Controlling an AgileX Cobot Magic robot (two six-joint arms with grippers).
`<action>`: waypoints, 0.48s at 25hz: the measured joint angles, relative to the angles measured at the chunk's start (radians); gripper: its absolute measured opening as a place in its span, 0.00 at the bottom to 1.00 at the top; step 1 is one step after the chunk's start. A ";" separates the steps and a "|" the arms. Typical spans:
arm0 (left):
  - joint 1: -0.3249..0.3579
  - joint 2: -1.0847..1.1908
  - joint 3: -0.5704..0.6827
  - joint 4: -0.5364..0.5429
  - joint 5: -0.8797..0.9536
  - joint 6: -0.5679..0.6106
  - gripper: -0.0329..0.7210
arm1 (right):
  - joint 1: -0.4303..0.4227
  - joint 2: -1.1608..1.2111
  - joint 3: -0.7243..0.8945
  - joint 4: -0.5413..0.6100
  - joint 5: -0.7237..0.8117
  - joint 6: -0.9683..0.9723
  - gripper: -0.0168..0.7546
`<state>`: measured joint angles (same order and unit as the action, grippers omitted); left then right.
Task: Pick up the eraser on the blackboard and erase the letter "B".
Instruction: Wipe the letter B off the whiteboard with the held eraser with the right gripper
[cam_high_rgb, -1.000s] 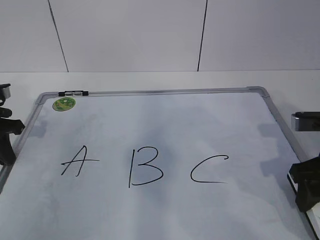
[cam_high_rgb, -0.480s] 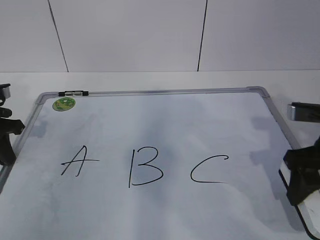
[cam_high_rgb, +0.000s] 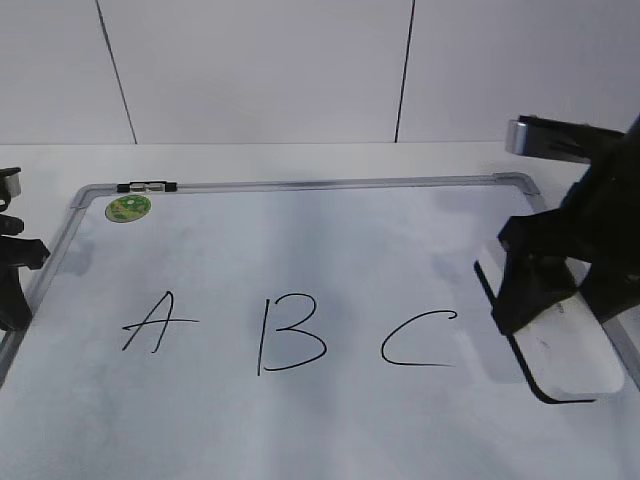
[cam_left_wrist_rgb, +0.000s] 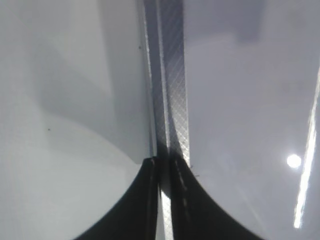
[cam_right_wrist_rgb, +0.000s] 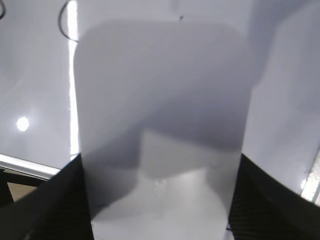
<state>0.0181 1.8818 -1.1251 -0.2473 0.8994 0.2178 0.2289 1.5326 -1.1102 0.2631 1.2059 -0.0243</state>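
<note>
The blackboard (cam_high_rgb: 330, 240) is a white board in a grey frame, with a black A, the letter "B" (cam_high_rgb: 290, 335) and a C drawn across its middle. The eraser (cam_high_rgb: 565, 350), a flat white block with a dark underside, hangs just over the board's right side, right of the C. My right gripper (cam_high_rgb: 540, 290) is shut on it. In the right wrist view the eraser (cam_right_wrist_rgb: 160, 115) fills the span between both black fingers (cam_right_wrist_rgb: 62, 205). My left gripper (cam_high_rgb: 12, 290) is shut at the board's left edge, over the frame (cam_left_wrist_rgb: 172, 75), with nothing held.
A round green sticker (cam_high_rgb: 128, 208) sits in the board's far left corner, and a small black clip (cam_high_rgb: 147, 186) is on the top frame beside it. The letters A (cam_high_rgb: 155, 322) and C (cam_high_rgb: 418, 340) flank the B. A white tabletop and a panelled wall lie behind the board.
My right gripper has come up from the lower right edge with the eraser and moved left over the board, toward the C. The left arm has not moved.
</note>
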 joint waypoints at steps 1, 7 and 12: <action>0.000 0.000 0.000 0.000 0.000 0.000 0.06 | 0.030 0.000 -0.015 0.001 0.001 0.000 0.70; 0.000 0.000 0.000 -0.002 0.001 0.000 0.06 | 0.159 0.004 -0.078 0.027 -0.061 0.004 0.70; 0.000 0.000 0.000 -0.002 0.006 0.000 0.06 | 0.169 0.004 -0.083 0.065 -0.119 0.006 0.70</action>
<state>0.0181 1.8818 -1.1251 -0.2494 0.9053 0.2178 0.3981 1.5366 -1.1933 0.3282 1.0869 -0.0183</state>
